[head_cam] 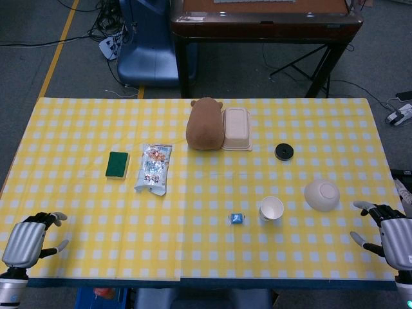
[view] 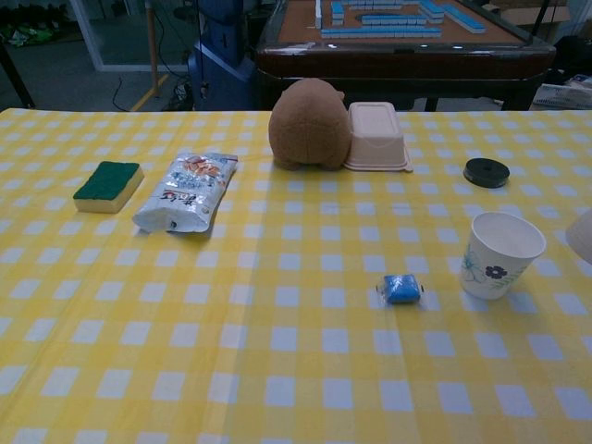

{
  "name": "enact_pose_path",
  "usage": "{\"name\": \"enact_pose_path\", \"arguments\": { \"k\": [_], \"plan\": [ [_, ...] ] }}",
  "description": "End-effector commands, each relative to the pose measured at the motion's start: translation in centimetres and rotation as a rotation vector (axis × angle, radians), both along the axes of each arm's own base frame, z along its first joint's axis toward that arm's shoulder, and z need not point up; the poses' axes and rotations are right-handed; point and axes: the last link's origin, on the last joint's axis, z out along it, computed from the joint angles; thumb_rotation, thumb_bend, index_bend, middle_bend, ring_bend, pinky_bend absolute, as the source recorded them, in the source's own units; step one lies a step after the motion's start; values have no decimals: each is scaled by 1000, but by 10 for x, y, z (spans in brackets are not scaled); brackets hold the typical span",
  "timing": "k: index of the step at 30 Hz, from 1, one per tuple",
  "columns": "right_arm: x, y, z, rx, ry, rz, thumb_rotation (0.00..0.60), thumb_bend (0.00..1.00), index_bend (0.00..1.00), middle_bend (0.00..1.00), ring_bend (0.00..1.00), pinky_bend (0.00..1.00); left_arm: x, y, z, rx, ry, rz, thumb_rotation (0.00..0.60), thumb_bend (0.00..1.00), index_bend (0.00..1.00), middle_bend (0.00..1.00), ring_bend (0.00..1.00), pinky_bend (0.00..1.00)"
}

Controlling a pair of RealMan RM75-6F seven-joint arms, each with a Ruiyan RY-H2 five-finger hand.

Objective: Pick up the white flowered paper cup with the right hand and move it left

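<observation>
Yellow-and-white checked cloth (head_cam: 77, 135) is covering the table from edge to edge, and most of its near half is lying bare. The right hand (head_cam: 394, 239) is resting at the near right corner, its fingers (head_cam: 360, 206) spread apart and holding nothing. The left hand (head_cam: 26, 241) is sitting at the near left corner, its fingers likewise apart and empty. Neither hand is showing in the chest view.

The paper cup (head_cam: 271, 209) is standing upright on the cloth, right of centre and toward the near side, white with a dark flower printed on its wall, which shows in the chest view. Its mouth is facing up and nothing is showing inside it. Just to its left a small blue wrapped packet (head_cam: 236, 218) is lying, apart from it. To the cup's right, a white bowl (head_cam: 321, 195) is sitting upside down, between the cup and the right hand.

Farther back, a brown plush toy (head_cam: 205, 123) is touching a beige lidded box (head_cam: 236, 129) standing on its right; a small black round lid (head_cam: 284, 151) is lying well to the right of them. On the left half, a snack bag (head_cam: 153, 168) is lying beside a green sponge (head_cam: 118, 164), with open cloth stretching between them and the cup.
</observation>
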Motion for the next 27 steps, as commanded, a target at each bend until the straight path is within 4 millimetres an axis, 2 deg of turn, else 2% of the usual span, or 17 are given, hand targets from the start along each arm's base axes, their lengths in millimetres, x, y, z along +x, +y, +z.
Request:
{"name": "enact_pose_path", "arguments": {
  "k": [1, 10, 13, 17, 21, 23, 27],
  "plan": [
    [0, -1, -2, 8, 3, -4, 600, 35, 328, 466, 402, 555, 0, 0, 1, 4, -6, 0, 600, 0, 485, 482, 394, 468],
    [9, -11, -17, 39, 6, 26, 600, 35, 328, 483, 426, 560, 0, -5, 10, 24, -37, -4, 600, 0, 485, 482, 394, 468],
    [15, -18, -24, 64, 12, 50, 600, 35, 328, 558, 556, 639, 1, -6, 14, 32, -52, -8, 600, 0, 485, 481, 394, 468],
    [33, -30, -34, 139, 73, 85, 600, 24, 322, 769, 776, 797, 1, -7, 17, 38, -63, -10, 600, 0, 485, 482, 394, 468],
    [53, -42, -41, 205, 157, 109, 600, 0, 264, 963, 955, 934, 1, -8, 20, 44, -72, -11, 600, 0, 485, 482, 394, 468],
    [64, -49, -45, 234, 196, 120, 600, 0, 253, 1000, 999, 983, 1, -8, 22, 47, -77, -13, 600, 0, 485, 482, 394, 468],
    [83, -62, -53, 285, 254, 128, 600, 0, 251, 1000, 1000, 1000, 1, -9, 24, 50, -84, -13, 600, 0, 485, 482, 394, 468]
  ]
}}
